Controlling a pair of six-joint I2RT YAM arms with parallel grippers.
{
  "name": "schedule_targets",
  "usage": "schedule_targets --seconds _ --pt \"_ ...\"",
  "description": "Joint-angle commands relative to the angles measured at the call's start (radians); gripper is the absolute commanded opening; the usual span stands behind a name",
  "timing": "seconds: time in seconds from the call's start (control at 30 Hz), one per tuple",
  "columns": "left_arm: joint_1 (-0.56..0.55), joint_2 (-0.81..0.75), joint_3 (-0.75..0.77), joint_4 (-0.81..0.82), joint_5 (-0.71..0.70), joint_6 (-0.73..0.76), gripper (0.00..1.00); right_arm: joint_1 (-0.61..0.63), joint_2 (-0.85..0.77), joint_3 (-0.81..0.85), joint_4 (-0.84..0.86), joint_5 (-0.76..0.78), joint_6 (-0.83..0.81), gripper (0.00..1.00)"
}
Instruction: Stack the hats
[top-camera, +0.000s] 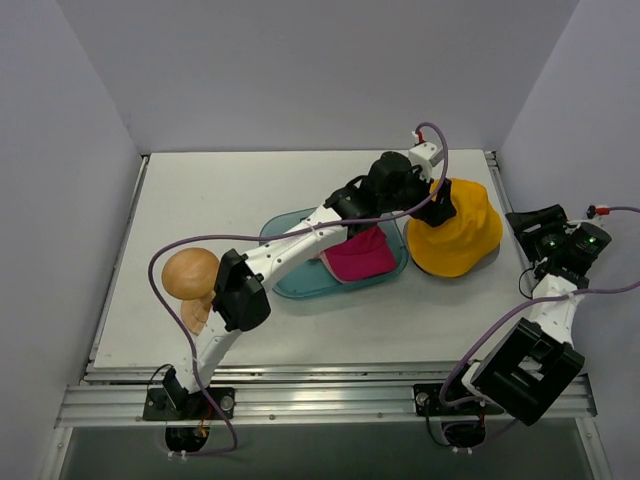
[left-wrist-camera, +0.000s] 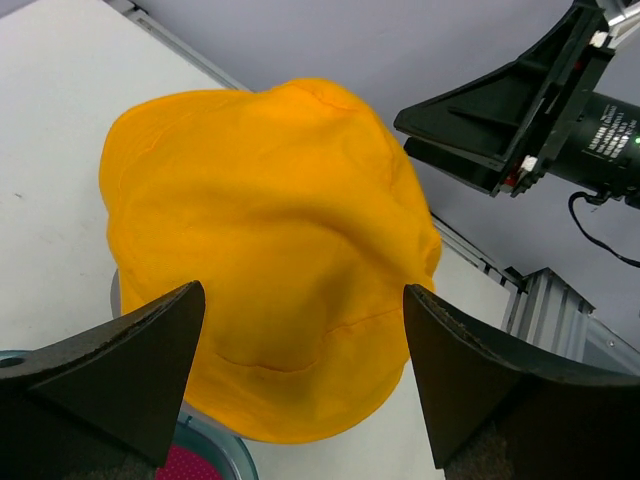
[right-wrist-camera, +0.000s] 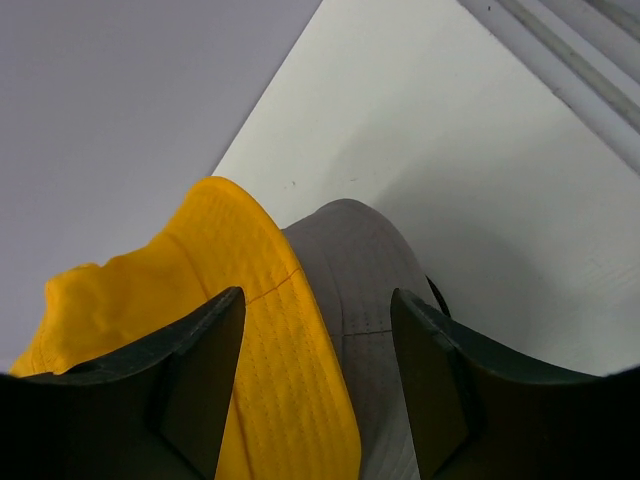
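The yellow-orange hat (top-camera: 458, 235) lies on the table right of the tray and fills the left wrist view (left-wrist-camera: 270, 240). The grey hat (right-wrist-camera: 375, 280) lies under it; only its brim shows, in the right wrist view. The magenta hat (top-camera: 360, 256) lies in the teal tray, with a pale pink edge (top-camera: 324, 262) showing at its left. My left gripper (top-camera: 440, 208) is open above the yellow hat's far-left side, holding nothing. My right gripper (top-camera: 545, 232) is open and empty, right of the hats, facing the two brims (right-wrist-camera: 318, 300).
The translucent teal oval tray (top-camera: 290, 285) lies mid-table. The round-topped wooden stand (top-camera: 190, 275) is at the left, beside the left arm's elbow. White walls close in the table on three sides. A metal rail runs along the table's right edge.
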Motion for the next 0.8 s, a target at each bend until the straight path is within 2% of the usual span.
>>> schedule_targets --seconds 0.0,0.43,0.77 --pt "-0.004 0.042 0.099 -0.010 0.018 -0.008 0.90 0.004 0.014 -0.021 0.129 -0.076 0.063 0.56" --pt "-0.006 0.056 0.111 -0.003 0.001 0.003 0.90 0.065 0.061 -0.072 0.263 -0.081 0.095 0.53" --pt "-0.006 0.057 0.084 -0.003 -0.048 0.003 0.90 0.082 0.043 -0.080 0.266 -0.050 0.088 0.42"
